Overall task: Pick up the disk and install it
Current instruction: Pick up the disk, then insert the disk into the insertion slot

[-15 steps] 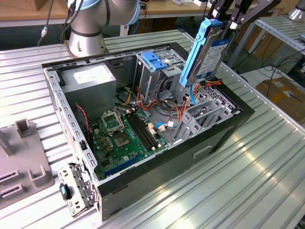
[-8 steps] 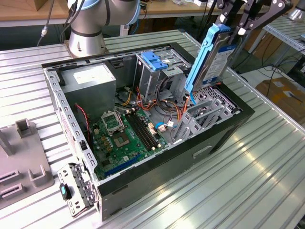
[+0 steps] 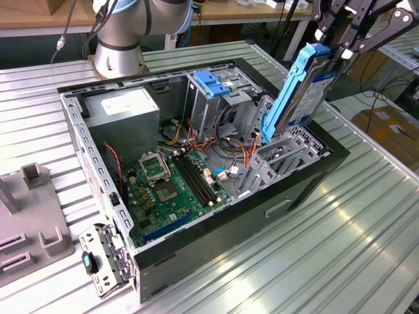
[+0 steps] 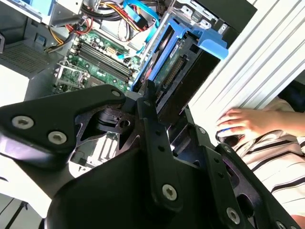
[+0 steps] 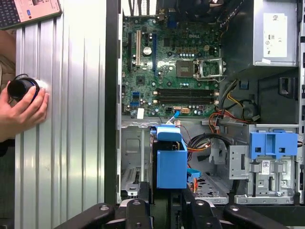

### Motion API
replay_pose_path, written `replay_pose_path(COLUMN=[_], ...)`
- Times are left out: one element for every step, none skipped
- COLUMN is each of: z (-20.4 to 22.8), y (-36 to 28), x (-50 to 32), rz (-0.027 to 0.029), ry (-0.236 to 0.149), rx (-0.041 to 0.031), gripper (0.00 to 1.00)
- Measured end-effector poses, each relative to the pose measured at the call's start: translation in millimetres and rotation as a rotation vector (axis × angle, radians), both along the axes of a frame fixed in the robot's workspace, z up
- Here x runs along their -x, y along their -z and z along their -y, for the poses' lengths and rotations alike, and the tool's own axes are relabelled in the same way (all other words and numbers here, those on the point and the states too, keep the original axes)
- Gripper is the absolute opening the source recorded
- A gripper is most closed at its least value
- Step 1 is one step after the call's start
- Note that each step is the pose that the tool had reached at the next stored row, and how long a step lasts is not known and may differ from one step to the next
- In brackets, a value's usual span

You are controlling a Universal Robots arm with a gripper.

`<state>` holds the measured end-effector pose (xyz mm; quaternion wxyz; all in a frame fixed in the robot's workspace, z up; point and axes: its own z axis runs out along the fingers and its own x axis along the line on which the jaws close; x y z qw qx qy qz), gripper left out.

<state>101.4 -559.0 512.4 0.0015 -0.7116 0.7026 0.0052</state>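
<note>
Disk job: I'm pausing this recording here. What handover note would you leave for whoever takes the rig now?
Pincer: shut on the disk, gripping its top end.
Disk: steeply tilted, lower end down at the metal bay inside the open computer case.
Done: pickup.
Left: the disk is not yet lying in the bay.
Note: a person's hand rests on the table beside the case.

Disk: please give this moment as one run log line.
pincer: shut on disk | disk: tilted steeply, lower end at drive bay | computer case: open | install: not finished
</note>
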Motion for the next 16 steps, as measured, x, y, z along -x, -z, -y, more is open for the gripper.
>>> replay_pose_path(z=[0.7, 1.5, 2.0, 2.9, 3.5, 3.5, 3.5, 3.5, 3.5, 3.5, 3.5, 3.5, 3.5, 3.5, 3.5, 3.5], y=[1.5, 3.5, 5.3, 8.2, 10.7, 11.1, 11.1, 11.0, 11.4, 11.8, 11.8, 11.8, 11.8, 11.8, 11.8, 11.8], x=[0.0, 0.0, 0.0, 0.0, 0.0, 0.0, -0.1, 0.0, -0.1, 0.0, -0.1, 0.0, 0.0, 0.0, 0.0, 0.0], rz=[0.0, 0.0, 0.0, 0.0, 0.0, 0.0, 0.0, 0.0, 0.0, 0.0, 0.0, 0.0, 0.0, 0.0, 0.0, 0.0], ry=[0.0, 0.0, 0.0, 0.0, 0.0, 0.0, 0.0, 0.0, 0.0, 0.0, 0.0, 0.0, 0.0, 0.0, 0.0, 0.0], rx=[0.0001, 0.0004, 0.0003, 0.0004, 0.0003, 0.0004, 0.0004, 0.0006, 0.0004, 0.0004, 0.0004, 0.0004, 0.0004, 0.0004, 0.0003, 0.0004], gripper=[0.35, 0.35, 0.35, 0.35, 0.35, 0.35, 0.35, 0.35, 0.35, 0.35, 0.35, 0.35, 0.35, 0.35, 0.35, 0.35])
